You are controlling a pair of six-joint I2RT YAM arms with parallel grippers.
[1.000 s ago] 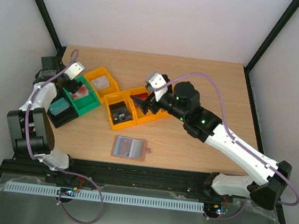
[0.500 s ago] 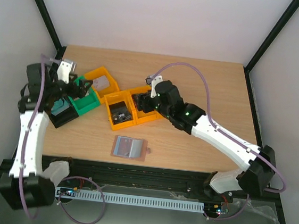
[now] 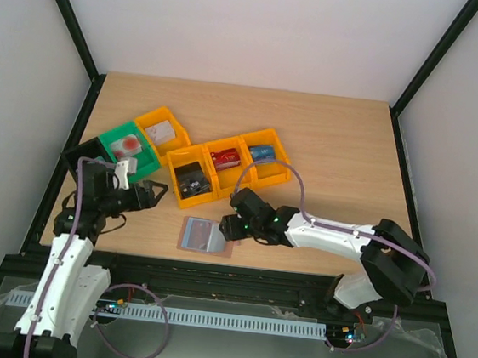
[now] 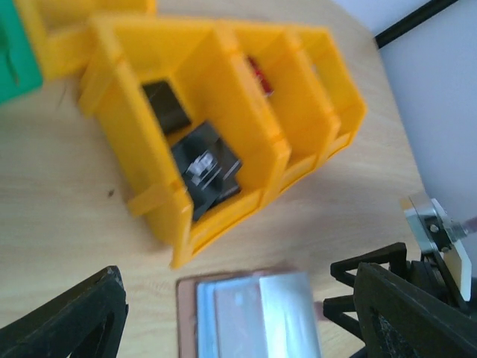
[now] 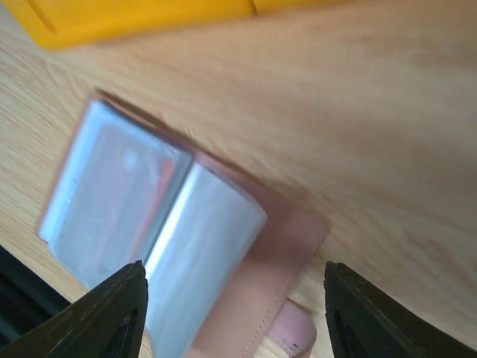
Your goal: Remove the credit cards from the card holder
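The card holder (image 3: 206,235) lies open near the table's front edge, tan outside with light blue lining. One blue flap (image 5: 201,253) curls up from it. A reddish credit card (image 5: 119,186) shows inside its pocket, and the same card (image 4: 237,317) appears in the right wrist view. My right gripper (image 3: 232,226) hovers at the holder's right edge, jaws open and straddling the holder (image 5: 291,246) without touching it. My left gripper (image 3: 153,194) is open to the holder's upper left, with nothing between its fingers. The holder (image 4: 250,317) lies ahead of it.
A row of three orange bins (image 3: 193,193) stands just behind the holder, holding black items (image 3: 190,178), a red card (image 3: 230,155) and a blue card (image 3: 261,153). Further left are another orange bin (image 3: 154,120), a green bin (image 3: 142,165) and a black bin (image 3: 79,152).
Both arms have swung from the bins down toward the front edge and now flank the card holder. The right gripper's jaws have narrowed somewhat.
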